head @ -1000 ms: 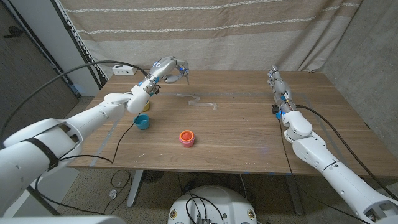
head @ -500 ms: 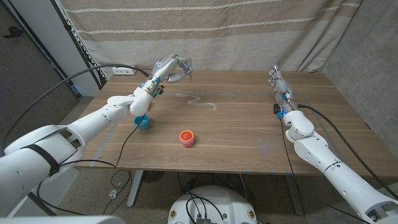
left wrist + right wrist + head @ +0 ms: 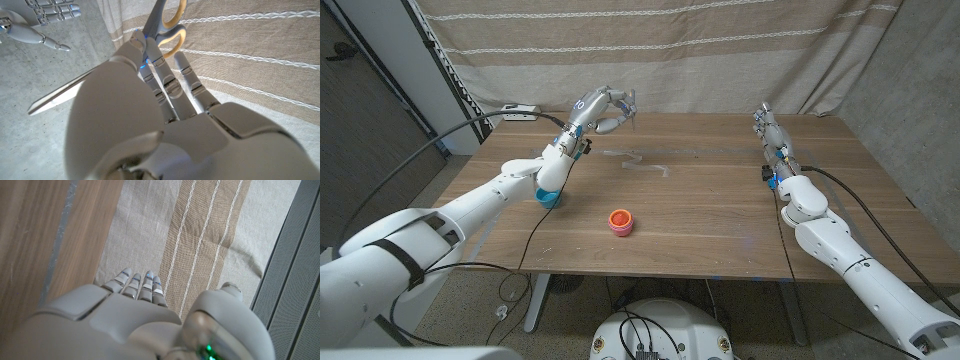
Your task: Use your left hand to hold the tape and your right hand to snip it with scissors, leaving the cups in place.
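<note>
A: Since a second ago, head view: left hand (image 3: pixel 603 107) has carried the scissors (image 3: pixel 623 107) farther back above the table (image 3: pixel 720 200); right hand (image 3: pixel 763 125) empty, fingers straight

B: Left wrist view: fingers (image 3: pixel 165 75) clamp the yellow-handled scissors (image 3: pixel 150 35)

A: Right wrist view: right hand (image 3: pixel 135 305) holds nothing

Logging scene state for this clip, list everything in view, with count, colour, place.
Scissors: one, yellow-beige handles with metal blades, held in the left hand, raised over the table's far left.
Cups: two; a blue cup near the table's left edge, partly behind the left forearm, and a red-orange cup at centre front.
Tape strips: pale clear strips lying on the table at centre rear; count unclear.
Table: one, wooden.
Curtain: one, beige with white stripes, behind the table.
Power strip: one, white, beyond the table's far left corner.
Left hand: grips the scissors.
Right hand: over the table's far right, fingers straight, holding nothing.
</note>
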Tool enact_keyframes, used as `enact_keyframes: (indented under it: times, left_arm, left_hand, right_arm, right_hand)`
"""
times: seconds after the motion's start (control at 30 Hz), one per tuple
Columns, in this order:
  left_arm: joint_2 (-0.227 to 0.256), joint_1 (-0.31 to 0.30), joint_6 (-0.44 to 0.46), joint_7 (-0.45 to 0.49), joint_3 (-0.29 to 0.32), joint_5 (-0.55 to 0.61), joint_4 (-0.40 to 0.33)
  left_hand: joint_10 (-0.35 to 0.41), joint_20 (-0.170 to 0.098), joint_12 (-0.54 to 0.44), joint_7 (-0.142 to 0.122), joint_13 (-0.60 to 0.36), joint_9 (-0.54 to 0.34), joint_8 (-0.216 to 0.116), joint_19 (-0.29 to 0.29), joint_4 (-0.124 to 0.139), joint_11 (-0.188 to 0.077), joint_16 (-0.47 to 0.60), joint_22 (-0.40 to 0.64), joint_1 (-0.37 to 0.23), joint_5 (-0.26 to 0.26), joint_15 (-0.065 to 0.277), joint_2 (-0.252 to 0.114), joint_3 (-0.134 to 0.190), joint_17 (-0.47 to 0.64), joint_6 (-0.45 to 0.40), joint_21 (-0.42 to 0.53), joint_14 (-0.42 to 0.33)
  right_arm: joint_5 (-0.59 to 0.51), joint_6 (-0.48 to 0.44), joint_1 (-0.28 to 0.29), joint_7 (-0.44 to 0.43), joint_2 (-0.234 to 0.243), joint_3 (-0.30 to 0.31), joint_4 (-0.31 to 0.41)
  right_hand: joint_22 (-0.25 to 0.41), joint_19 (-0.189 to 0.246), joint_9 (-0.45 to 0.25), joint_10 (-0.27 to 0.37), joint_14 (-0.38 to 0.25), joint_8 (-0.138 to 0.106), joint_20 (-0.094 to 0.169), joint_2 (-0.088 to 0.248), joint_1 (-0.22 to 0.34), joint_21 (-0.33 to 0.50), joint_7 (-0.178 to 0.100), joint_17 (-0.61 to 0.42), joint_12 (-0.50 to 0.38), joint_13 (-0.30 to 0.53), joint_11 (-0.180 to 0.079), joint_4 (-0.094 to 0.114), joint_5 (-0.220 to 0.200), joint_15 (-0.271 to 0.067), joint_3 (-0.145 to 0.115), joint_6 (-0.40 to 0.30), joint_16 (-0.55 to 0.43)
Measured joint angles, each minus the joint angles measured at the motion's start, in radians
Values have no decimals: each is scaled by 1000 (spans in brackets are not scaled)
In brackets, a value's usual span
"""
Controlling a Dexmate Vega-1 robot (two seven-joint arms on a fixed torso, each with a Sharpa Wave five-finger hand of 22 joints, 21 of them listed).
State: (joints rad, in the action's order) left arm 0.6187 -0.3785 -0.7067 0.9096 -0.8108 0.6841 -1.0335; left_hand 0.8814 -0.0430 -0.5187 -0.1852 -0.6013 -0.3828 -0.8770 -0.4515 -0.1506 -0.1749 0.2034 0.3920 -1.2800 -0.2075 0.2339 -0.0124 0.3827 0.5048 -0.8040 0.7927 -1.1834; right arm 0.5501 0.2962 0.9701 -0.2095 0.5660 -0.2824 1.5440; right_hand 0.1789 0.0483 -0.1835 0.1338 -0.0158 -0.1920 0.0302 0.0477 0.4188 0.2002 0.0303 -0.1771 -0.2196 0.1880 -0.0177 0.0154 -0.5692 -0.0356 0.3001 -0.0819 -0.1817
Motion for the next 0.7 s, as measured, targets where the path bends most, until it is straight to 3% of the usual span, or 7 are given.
enact_keyframes:
  times: [0.23,0.27,0.3,0.33,0.43,0.7]
  left_arm:
    - [-1,-30,-16,6,25,1,-43]
    - [-1,-36,-18,6,30,1,-50]
    - [-1,-36,-19,6,30,0,-50]
    - [-1,-36,-21,6,30,-1,-50]
    - [-1,-36,-24,5,30,-6,-50]
    - [-11,-82,-33,-4,72,-16,-94]
  left_hand:
    - [0,-2,0,0,0,0,-4,2,-1,0,0,0,1,0,0,1,-1,0,0,0,0]
    - [0,-3,0,-5,0,0,-4,13,-10,0,2,-6,1,-4,0,1,8,2,-5,-9,1]
    - [-3,-2,0,-8,0,2,-5,42,-47,3,18,-27,4,-36,-1,4,44,13,-22,-43,22]
    - [0,-3,0,-7,0,7,-6,39,-56,0,42,-27,17,-63,-4,17,54,15,-25,-43,33]
    - [8,-2,0,-2,0,12,5,1,-53,-8,76,-11,32,-83,-7,32,54,4,-23,-8,41]
    - [10,-4,-15,-2,0,17,5,0,-46,-9,77,-9,36,-68,-7,35,47,-2,-23,21,29]
  right_arm:
    - [5,-5,13,0,6,5,9]
    - [6,-5,14,0,6,5,10]
    - [6,-5,16,0,6,5,11]
    - [6,-5,17,0,7,6,12]
    - [6,-5,20,0,7,7,13]
    - [8,-2,31,-3,8,11,18]
  right_hand:
    - [0,0,0,0,0,0,0,0,0,0,0,0,0,0,0,0,0,0,0,0,0]
    - [0,0,0,0,0,0,0,3,-3,0,0,0,0,0,0,0,0,0,0,0,0]
    - [0,0,0,0,0,0,0,3,-3,0,0,0,0,0,0,0,0,0,0,0,0]
    - [0,0,0,0,0,0,0,4,-4,0,0,0,0,0,0,0,0,0,0,0,0]
    - [0,0,0,0,0,0,0,5,-5,0,0,0,0,0,0,0,0,0,0,0,0]
    - [0,0,0,0,0,0,0,5,-5,0,0,0,0,0,0,0,0,0,0,0,0]
